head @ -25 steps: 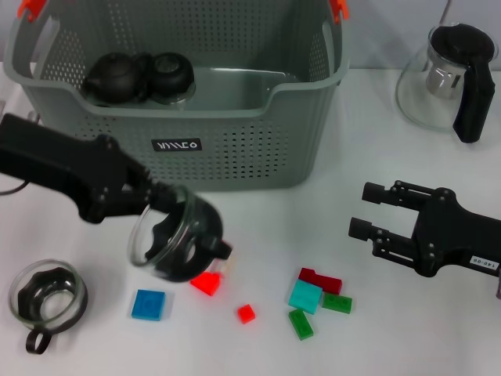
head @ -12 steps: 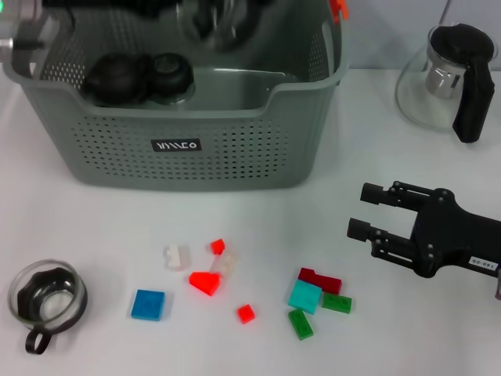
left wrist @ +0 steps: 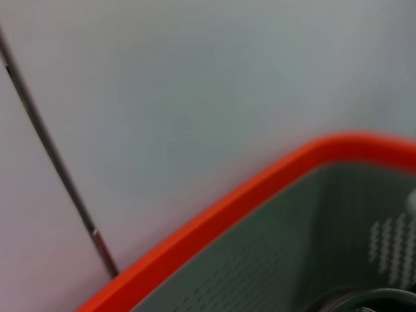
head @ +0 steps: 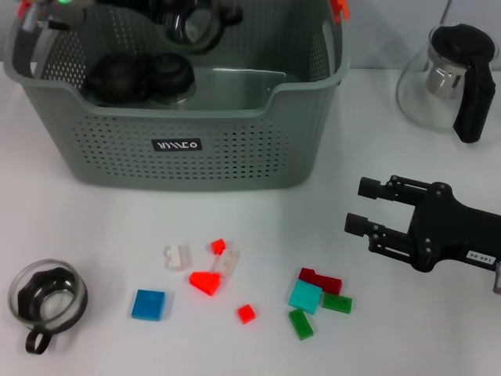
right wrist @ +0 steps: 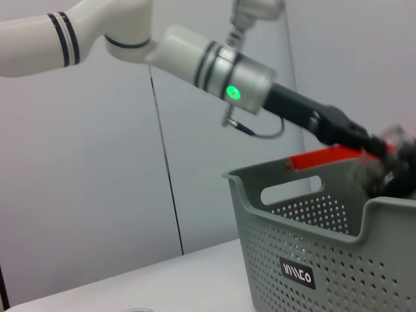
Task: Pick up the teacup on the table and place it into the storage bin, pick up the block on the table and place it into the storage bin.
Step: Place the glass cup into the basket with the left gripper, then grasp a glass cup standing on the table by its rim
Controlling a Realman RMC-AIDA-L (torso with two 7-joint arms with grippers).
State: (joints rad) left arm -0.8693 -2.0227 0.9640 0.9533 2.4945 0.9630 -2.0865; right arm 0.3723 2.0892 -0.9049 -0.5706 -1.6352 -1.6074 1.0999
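I see my left claw [head: 196,19] pinching a clear glass teacup [head: 190,25] over the far side of the large grey perforated storage bin [head: 180,145], above 2 dark teapots [head: 141,76] inside it. My right claw [head: 366,207] hovers spread over the white bench [head: 94,219], right of the scattered coloured blocks [head: 205,281]. A second glass teacup [head: 45,298] sits near left.

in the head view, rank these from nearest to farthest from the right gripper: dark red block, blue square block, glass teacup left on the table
From the right gripper:
1. Dark red block, just below and left of its fingertips, in the cluster of green and teal blocks.
2. Blue square block, well to the left on the table.
3. Glass teacup, at the far left edge.
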